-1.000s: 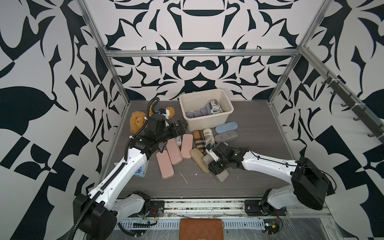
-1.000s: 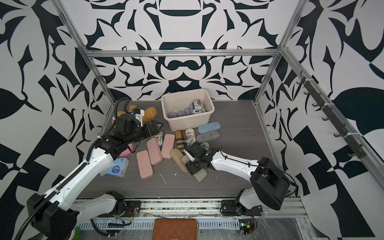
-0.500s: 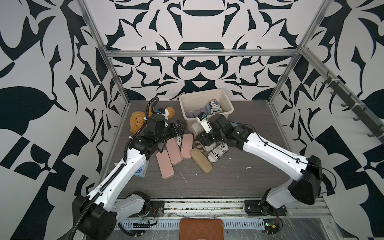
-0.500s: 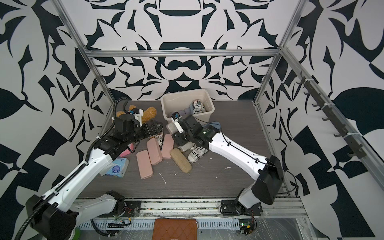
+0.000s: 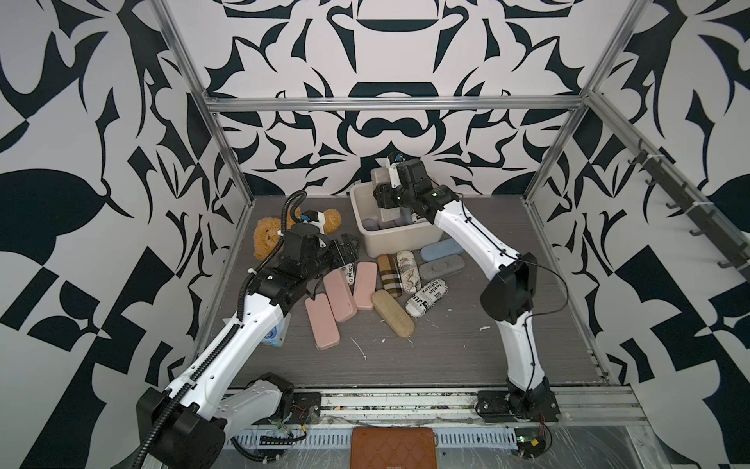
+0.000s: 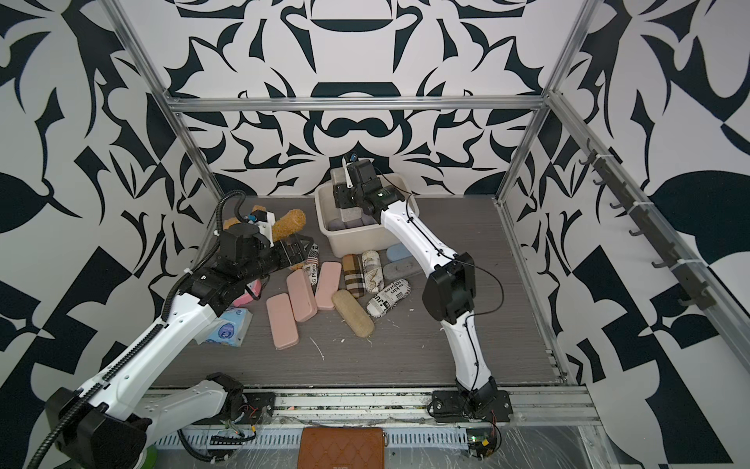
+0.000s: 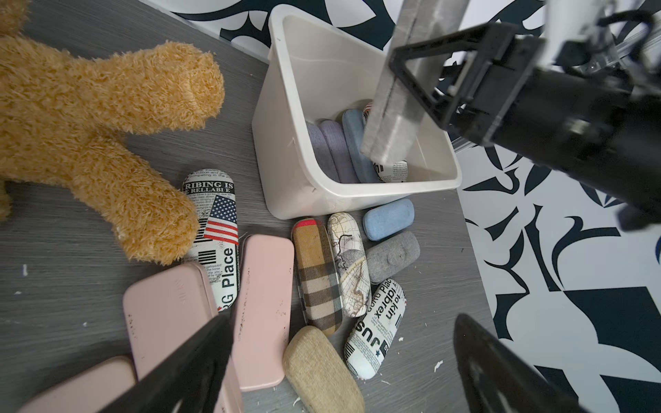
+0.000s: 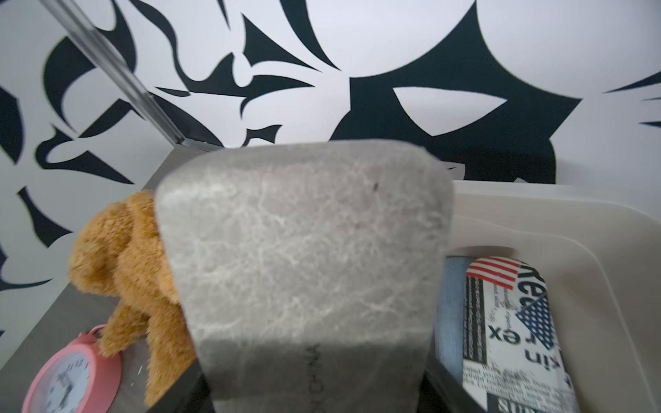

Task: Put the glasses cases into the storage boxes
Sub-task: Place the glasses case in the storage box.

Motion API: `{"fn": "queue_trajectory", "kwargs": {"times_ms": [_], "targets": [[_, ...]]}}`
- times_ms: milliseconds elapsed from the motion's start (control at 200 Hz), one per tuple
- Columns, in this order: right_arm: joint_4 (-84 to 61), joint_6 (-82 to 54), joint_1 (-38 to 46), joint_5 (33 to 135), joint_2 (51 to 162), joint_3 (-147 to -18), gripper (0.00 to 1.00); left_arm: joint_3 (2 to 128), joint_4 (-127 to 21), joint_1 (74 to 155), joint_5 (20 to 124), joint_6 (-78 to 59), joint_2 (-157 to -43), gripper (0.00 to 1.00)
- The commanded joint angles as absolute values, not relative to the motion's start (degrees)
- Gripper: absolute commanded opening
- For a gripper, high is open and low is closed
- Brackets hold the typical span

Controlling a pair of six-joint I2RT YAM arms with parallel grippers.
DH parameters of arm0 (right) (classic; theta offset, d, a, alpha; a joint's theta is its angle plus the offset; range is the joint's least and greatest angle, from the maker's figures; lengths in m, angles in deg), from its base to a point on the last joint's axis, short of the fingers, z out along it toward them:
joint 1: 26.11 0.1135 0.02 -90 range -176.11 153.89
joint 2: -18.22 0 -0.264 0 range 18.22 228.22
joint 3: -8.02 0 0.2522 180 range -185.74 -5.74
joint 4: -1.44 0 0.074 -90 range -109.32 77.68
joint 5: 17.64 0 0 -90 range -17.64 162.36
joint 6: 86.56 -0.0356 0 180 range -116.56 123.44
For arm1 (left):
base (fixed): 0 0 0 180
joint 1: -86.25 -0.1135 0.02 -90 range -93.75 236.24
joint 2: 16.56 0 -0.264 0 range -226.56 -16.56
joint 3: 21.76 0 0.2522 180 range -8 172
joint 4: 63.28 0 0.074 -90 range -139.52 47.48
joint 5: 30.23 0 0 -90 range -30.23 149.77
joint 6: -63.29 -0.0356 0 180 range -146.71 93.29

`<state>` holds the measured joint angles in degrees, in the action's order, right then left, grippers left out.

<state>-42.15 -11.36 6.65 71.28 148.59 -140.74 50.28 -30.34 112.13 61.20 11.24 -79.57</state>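
My right gripper is shut on a light grey marbled glasses case and holds it upright over the cream storage box, its lower end inside the rim. In the box lie lilac, blue and newspaper-print cases. Several cases lie on the table in front of the box: three pink, a plaid, a map-print, two newspaper-print, a tan, a light blue and a grey. My left gripper hovers open above the pink cases with nothing between its fingers.
A brown teddy bear lies at the back left beside the box. A pink clock sits near it. Under my left arm is a blue-white tissue packet. A brown quilted wallet rests past the front rail.
My right arm has carried the light grey marbled case up from the front middle of the table to above the box. The left arm has not moved.
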Motion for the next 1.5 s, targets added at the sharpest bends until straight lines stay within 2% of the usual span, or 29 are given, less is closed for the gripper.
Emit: {"fn": "queue_trajectory", "kwargs": {"times_ms": [0, 95, 280, 500, 720, 955, 1175, 1325, 1495], "targets": [[-45.9, -14.6, 6.9, 74.2, 155.3, -154.4, 0.69, 52.0, -29.1, 112.1, 60.3, 10.6, -78.5, 0.99], [-49.0, -14.5, 6.9, 75.9, 162.3, -162.1, 0.69, 52.2, -28.9, 112.1, 60.8, 10.6, -78.9, 0.99], [-41.7, -16.3, 6.5, 78.6, 161.8, -152.2, 0.72, 52.2, -29.0, 112.1, 61.6, 11.0, -78.9, 0.99], [-45.1, -16.3, 6.5, 80.0, 166.4, -155.3, 0.81, 52.1, -29.1, 112.1, 62.1, 11.2, -79.3, 0.99], [-45.6, -15.3, 6.4, 79.9, 163.5, -154.6, 0.9, 52.0, -29.1, 112.1, 62.1, 11.4, -79.7, 0.99], [-46.1, -11.9, 6.7, 75.5, 153.1, -152.6, 0.92, 52.1, -29.1, 112.1, 62.1, 11.3, -79.7, 0.99], [-45.9, -8.1, 7.5, 68.1, 139.9, -142.9, 0.92, 52.0, -29.5, 112.1, 63.3, 11.8, -79.7, 0.99], [-44.4, -7.1, 10.1, 63.8, 127.8, -127.8, 0.91, 51.2, -30.5, 112.1, 65.8, 13.2, -80.4, 0.99], [-39.9, -9.6, 13.3, 55.3, 110.7, -103.0, 0.9, 52.6, -31.4, 112.3, 75.9, 14.3, -85.5, 0.99]]}}
